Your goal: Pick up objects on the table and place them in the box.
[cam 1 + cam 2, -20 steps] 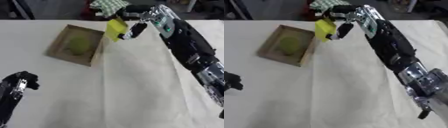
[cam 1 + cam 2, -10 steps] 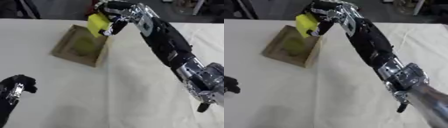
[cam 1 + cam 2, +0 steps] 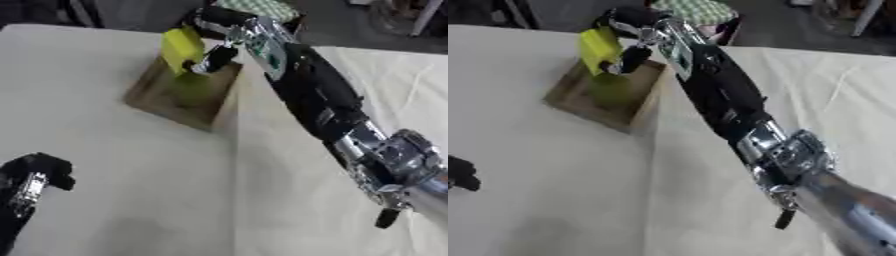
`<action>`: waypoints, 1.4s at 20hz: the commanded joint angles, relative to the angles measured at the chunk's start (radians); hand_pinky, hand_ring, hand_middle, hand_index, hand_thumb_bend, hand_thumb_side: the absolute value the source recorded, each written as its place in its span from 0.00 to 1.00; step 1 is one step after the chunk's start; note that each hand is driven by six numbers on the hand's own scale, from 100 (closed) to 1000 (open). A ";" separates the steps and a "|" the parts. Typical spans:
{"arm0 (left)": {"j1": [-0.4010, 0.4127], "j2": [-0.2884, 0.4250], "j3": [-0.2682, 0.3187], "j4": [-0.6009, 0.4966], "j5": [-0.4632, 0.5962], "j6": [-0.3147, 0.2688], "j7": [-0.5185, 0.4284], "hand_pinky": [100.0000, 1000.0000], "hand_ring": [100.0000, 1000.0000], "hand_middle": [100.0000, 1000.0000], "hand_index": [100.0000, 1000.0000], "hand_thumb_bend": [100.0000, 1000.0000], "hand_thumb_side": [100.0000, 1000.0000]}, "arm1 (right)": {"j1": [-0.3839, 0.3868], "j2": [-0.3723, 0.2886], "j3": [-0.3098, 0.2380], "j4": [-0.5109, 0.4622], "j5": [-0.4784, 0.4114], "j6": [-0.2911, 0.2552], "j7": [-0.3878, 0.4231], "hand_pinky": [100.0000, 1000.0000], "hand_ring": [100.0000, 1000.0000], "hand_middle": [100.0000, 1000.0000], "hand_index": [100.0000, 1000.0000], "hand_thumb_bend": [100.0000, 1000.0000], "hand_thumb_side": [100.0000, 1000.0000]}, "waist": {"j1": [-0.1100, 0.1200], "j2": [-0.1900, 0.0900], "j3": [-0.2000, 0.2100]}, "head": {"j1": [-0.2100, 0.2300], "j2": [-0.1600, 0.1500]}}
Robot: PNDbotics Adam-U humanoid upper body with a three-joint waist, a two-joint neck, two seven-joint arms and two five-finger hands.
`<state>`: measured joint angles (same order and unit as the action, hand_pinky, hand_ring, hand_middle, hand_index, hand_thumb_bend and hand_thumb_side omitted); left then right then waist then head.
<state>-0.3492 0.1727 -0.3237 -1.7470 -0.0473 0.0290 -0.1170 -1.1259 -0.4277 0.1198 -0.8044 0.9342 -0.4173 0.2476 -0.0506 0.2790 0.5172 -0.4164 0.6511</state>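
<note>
My right hand [image 3: 213, 53] reaches in from the right and holds a yellow block-shaped object [image 3: 181, 46] over the far part of the shallow wooden box [image 3: 157, 106]. Its fingers are curled round the object. Inside the box lies a green rounded object [image 3: 190, 85], partly under the yellow one. My left hand [image 3: 39, 169] sits at the lower left of the table, fingers curled, holding nothing.
A white cloth covers the table [image 3: 131, 200], with a fold line running down the middle. A green-and-white checked item [image 3: 697, 11] lies beyond the table's far edge. My right forearm [image 3: 324, 110] crosses the table's right half.
My right hand has carried the yellow object leftward from the box's right rim to above its inside. The camera has shifted too. My left hand stays at the lower left.
</note>
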 commanded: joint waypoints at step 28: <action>-0.017 0.002 -0.008 -0.020 0.001 -0.005 -0.019 0.49 0.46 0.46 0.56 0.00 0.71 | -0.019 -0.032 -0.015 0.002 0.039 0.070 -0.133 0.77 0.83 0.98 1.00 0.37 0.33 | -0.002 -0.021 -0.025 | 0.000 -0.025</action>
<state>-0.3551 0.1727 -0.3310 -1.7512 -0.0456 0.0268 -0.1321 -1.1248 -0.4297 0.1041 -0.7731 0.9877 -0.3433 0.1184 -0.0582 0.2820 0.4917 -0.4177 0.6394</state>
